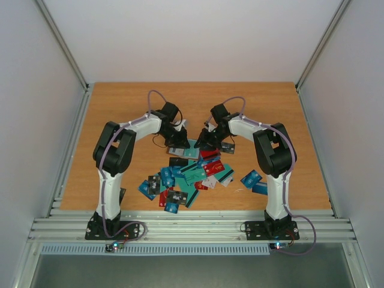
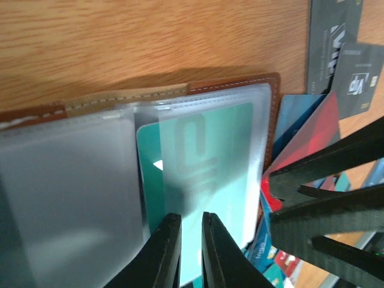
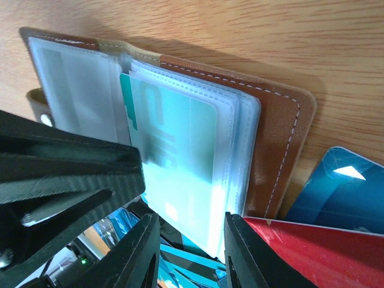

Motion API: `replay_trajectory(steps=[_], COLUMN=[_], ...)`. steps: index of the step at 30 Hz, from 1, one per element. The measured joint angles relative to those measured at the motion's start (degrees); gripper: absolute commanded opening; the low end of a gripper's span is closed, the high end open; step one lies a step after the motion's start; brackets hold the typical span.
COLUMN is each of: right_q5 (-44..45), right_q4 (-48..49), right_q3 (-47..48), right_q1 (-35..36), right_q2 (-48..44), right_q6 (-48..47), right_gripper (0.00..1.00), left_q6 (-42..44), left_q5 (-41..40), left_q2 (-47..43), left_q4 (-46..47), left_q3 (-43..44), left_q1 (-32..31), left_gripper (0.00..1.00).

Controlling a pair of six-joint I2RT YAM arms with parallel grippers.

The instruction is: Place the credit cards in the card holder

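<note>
The brown card holder (image 2: pixel 234 84) (image 3: pixel 276 138) lies open on the wood, its clear sleeves fanned out. A teal credit card (image 2: pixel 198 156) (image 3: pixel 180 132) sits inside one sleeve. My left gripper (image 2: pixel 191 225) (image 1: pixel 180 137) hovers at that card's near edge, its jaws a narrow slit apart and pinching nothing. My right gripper (image 3: pixel 187 231) (image 1: pixel 201 141) is open, and its fingers (image 2: pixel 324 162) stand at the sleeves' outer edge with a sleeve corner between them. Loose credit cards (image 1: pixel 186 177) lie heaped just in front of the holder (image 1: pixel 185 151).
Beside the holder lie a red card (image 3: pixel 312 252) (image 2: pixel 324 129), a blue card (image 3: pixel 342 186) and dark grey cards (image 2: pixel 336 42). Two more blue cards (image 1: pixel 255 180) lie by the right arm's base. Grey walls enclose the wooden table (image 1: pixel 120 108).
</note>
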Motion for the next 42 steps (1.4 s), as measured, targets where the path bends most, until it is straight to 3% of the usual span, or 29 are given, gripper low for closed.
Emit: replay_trajectory(steps=[5, 20, 42], right_q5=[0.0, -0.1, -0.5], right_q4=[0.0, 0.2, 0.3], right_q3=[0.0, 1.0, 1.1], right_q1=[0.0, 0.0, 0.0], right_q2=[0.0, 0.0, 0.9], right_q6=[0.0, 0.0, 0.3], right_gripper=[0.31, 0.31, 0.31], left_q6=[-0.3, 1.2, 3.1], left_q5=[-0.1, -2.8, -3.8], left_q2=[-1.8, -2.3, 1.0], left_q4=[-0.9, -3.4, -3.6], left_q3=[0.3, 1.9, 1.9], left_q1=[0.1, 0.1, 0.1], left_gripper=[0.16, 0.01, 0.00])
